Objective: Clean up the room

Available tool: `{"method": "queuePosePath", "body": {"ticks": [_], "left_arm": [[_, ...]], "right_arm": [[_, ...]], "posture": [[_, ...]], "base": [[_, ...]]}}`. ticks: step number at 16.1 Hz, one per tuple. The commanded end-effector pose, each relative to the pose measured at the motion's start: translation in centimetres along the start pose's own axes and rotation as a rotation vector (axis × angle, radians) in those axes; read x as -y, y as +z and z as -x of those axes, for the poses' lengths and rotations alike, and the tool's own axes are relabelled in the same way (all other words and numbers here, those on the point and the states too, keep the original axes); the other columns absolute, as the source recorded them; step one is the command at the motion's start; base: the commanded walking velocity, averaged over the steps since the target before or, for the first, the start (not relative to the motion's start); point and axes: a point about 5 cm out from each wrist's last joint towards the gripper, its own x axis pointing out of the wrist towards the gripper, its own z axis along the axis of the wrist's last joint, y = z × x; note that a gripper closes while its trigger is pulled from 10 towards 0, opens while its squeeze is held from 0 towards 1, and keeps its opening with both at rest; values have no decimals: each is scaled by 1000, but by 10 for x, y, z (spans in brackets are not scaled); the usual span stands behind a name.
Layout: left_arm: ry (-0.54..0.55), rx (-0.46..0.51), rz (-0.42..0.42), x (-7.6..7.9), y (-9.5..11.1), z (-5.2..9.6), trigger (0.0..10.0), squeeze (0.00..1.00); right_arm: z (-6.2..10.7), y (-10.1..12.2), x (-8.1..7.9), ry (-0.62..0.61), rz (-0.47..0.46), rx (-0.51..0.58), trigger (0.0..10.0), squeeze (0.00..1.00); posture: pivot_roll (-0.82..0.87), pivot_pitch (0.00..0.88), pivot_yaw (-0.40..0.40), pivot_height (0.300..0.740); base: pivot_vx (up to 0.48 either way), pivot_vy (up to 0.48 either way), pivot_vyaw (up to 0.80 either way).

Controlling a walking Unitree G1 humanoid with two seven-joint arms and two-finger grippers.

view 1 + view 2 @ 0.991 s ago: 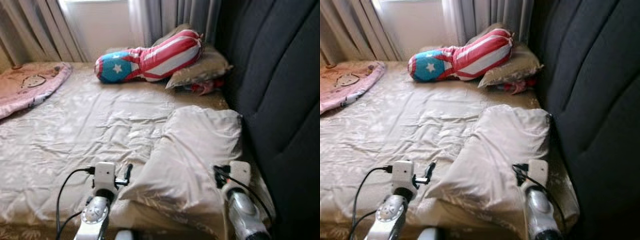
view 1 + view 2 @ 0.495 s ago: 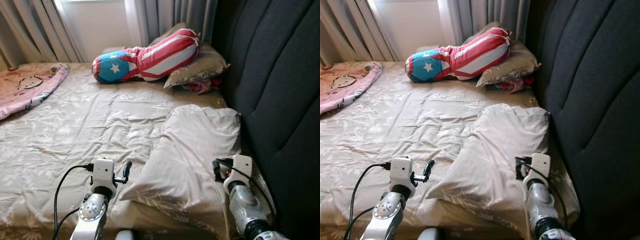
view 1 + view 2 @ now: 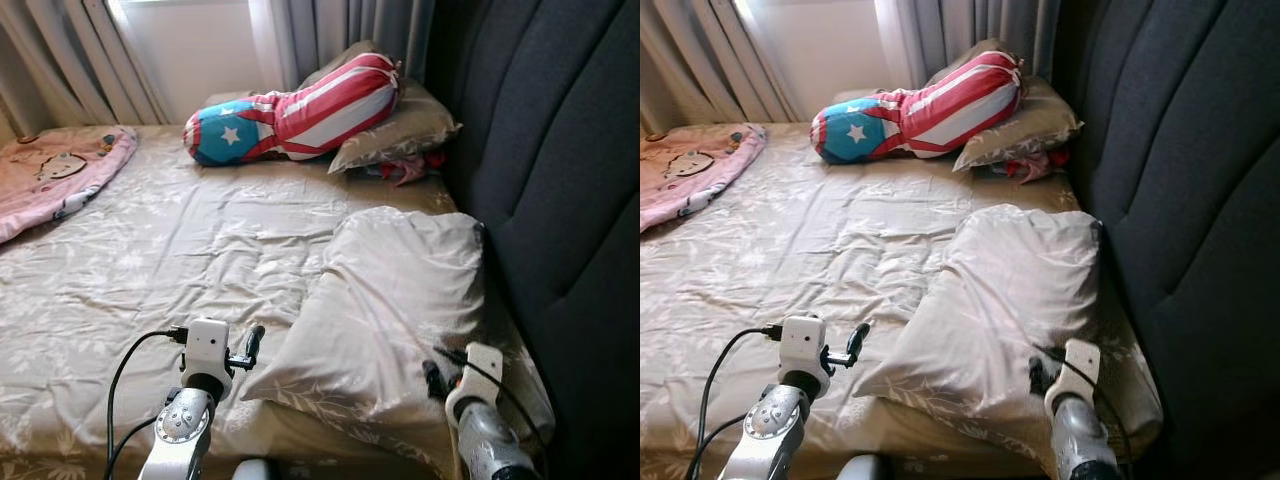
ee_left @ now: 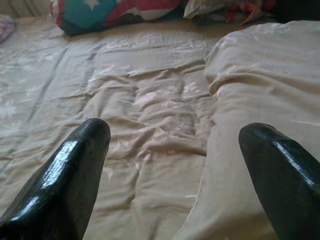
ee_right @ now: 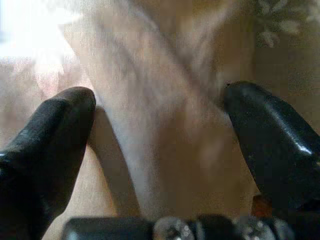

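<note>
Pillow [image 3: 385, 300] is lying on the bed [image 3: 150, 260], right beside the dark headboard [image 3: 560, 180]. Your right gripper [image 5: 160, 145] is sitting wide open around a fold at the pillow's near end, with the fingers [image 5: 50, 135] not pinching yet. Your left gripper [image 4: 175, 165] is waiting just beside the pillow's near corner, also wide open and holding nothing. If you are closing on just that thin fold, it may be slipping out, or the sheet may be coming up too. The pillow's long side is running away from you, toward the striped cushion [image 3: 300, 110], leaning a little to the right
</note>
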Motion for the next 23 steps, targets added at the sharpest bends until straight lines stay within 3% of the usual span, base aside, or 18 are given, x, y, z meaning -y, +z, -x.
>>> {"method": "queuePosePath", "body": {"ticks": [1,9,13,21,23], "left_arm": [[-5,-13,-19,-5,0,3,10000,0],[-26,-16,-44,-11,7,10,10000,0],[-40,-24,-57,-13,13,21,10000,0],[-43,-33,-53,-13,20,32,10000,0],[-41,-41,-51,-13,20,33,10000,0]], "right_arm": [[0,-3,-2,-7,-16,-20,10000,0],[1,-10,2,-25,-57,-71,10000,0],[8,-33,16,-83,-72,-189,10000,0],[7,-36,-3,134,-39,-318,10000,0],[13,-51,4,138,6,-399,10000,0]], "posture": [[-34,0,44,662],[-9,33,80,662],[18,97,95,662],[31,125,83,662],[32,127,83,662]], "base": [[0,0,0],[0,0,0],[0,0,0],[0,0,0],[0,0,0]]}}
